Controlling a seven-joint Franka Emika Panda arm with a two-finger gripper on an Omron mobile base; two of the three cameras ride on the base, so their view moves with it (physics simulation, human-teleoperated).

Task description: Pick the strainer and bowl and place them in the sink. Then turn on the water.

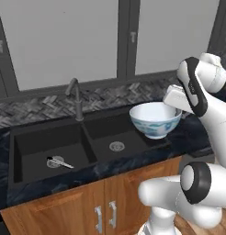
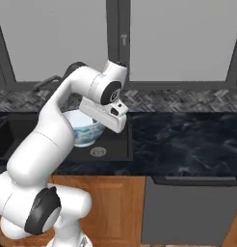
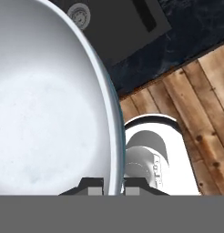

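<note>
Currently catalogued: one bowl (image 1: 155, 120), white ceramic with a faint blue-green pattern on the outer wall, carried in the air by its rim. It hangs out from the tool (image 3: 110, 185), over the near edge of the right basin of the sink (image 1: 30, 135); the round drain (image 1: 116, 146) of that basin lies below and beyond the bowl's far side.

Handling, by judgement: rigid, smooth-glazed and likely slippery; fairly heavy for a one-sided rim hold, so it will want to swing or tip about the pinch. Breakable if dropped onto the hard basin floor. The rim wall is the only practical purchase; the bowl is too wide to span across.

Tool: the two dark fingertips (image 3: 92, 186) stand pressed nearly together with the thin edge of the rim passing between them, one tip inside the wall and one outside. It pinches the bowl and touches nothing else. In the hand view the white inner face of the bowl spreads away from the tips, with the black basin, the dark marbled surface (image 3: 191, 27) and the wood floor (image 3: 200, 118) beyond and beside it.

Second item: the strainer (image 1: 57, 162), small, slim and stick-like, white and black, lies on the floor of the left basin, well apart from the tool, on the far side of the bowl.

Faucet (image 1: 75, 97): dark gooseneck, behind the divider between the basins; no stream shows at its spout.
</note>
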